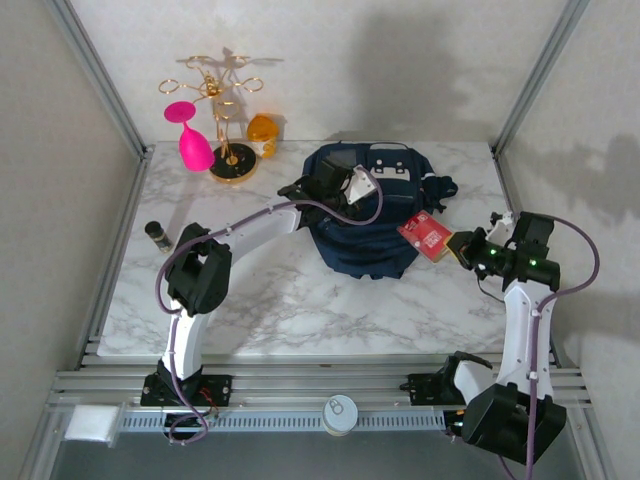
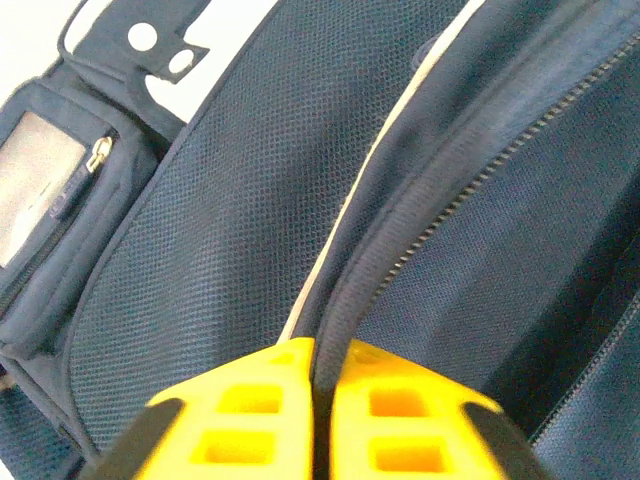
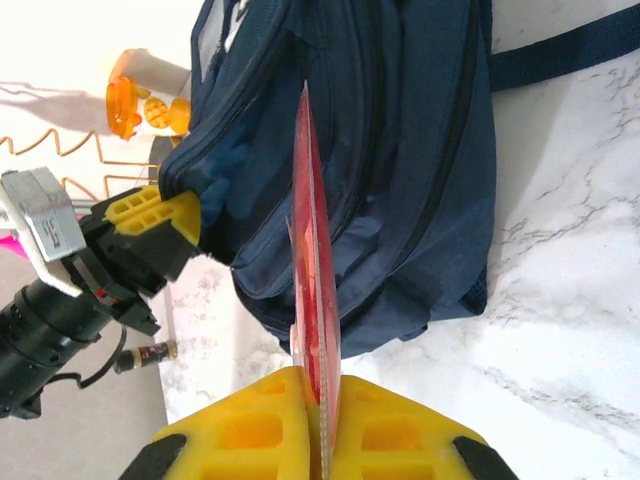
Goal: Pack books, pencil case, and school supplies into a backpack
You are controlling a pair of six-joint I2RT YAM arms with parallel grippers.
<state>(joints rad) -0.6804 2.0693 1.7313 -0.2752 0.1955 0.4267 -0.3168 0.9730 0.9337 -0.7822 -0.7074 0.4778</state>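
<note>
The backpack [image 1: 365, 250] lies mid-table [image 1: 300, 300], its zip edge pinched in our closed left gripper [image 2: 322, 365], while our right gripper [image 3: 318, 400] clamps the red book [image 3: 315, 250] beside it, not yet packed; what is inside, we cannot tell.

Light was bright and even from above. Soft grey shadows lay on the back wall [image 1: 400, 60] and the right wall [image 1: 600, 150], and the marble table [image 1: 300, 300] carried no hard glare in the top view. In the left wrist view the upper left was blown out white. The backpack [image 2: 230, 220] weave was sharp there, but the left gripper [image 2: 322, 350] was blurred. In the right wrist view the table's far left corner washed out, and the red book [image 3: 312, 250] looked soft near the lens.
</note>
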